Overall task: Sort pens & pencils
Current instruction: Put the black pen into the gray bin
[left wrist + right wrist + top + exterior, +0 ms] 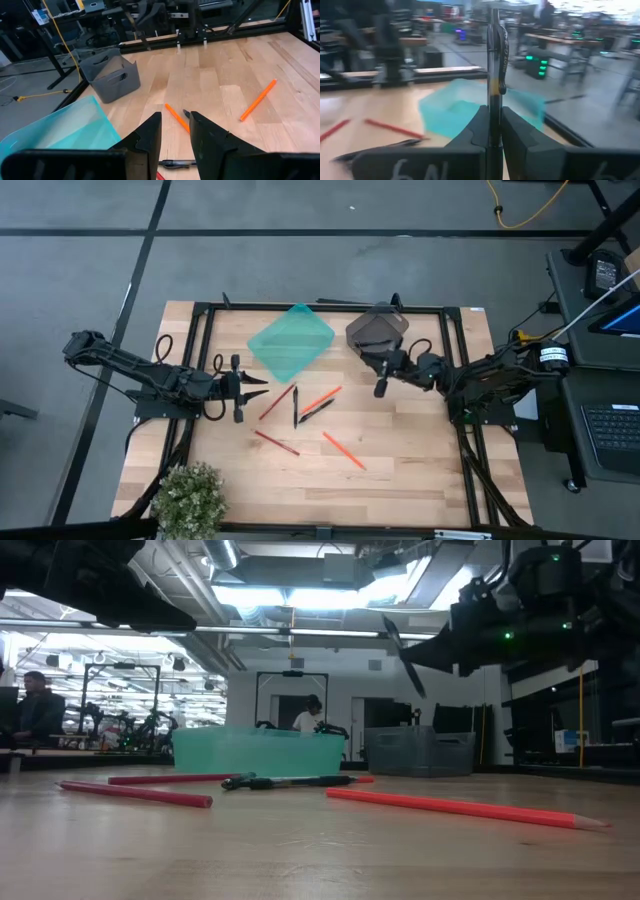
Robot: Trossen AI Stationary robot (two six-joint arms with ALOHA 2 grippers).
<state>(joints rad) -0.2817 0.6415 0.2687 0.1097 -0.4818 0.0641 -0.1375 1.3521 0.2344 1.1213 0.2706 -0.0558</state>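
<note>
In the right hand, a slim black pen (clip visible).

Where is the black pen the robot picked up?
The right gripper pinches that pen. In the high view it hangs over the table's right side, just below the grey bin.

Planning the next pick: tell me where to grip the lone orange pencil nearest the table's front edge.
Grip the orange pencil at mid-shaft from straight above, jaws across it: it lies flat and diagonal, with bare table on either side.
</note>
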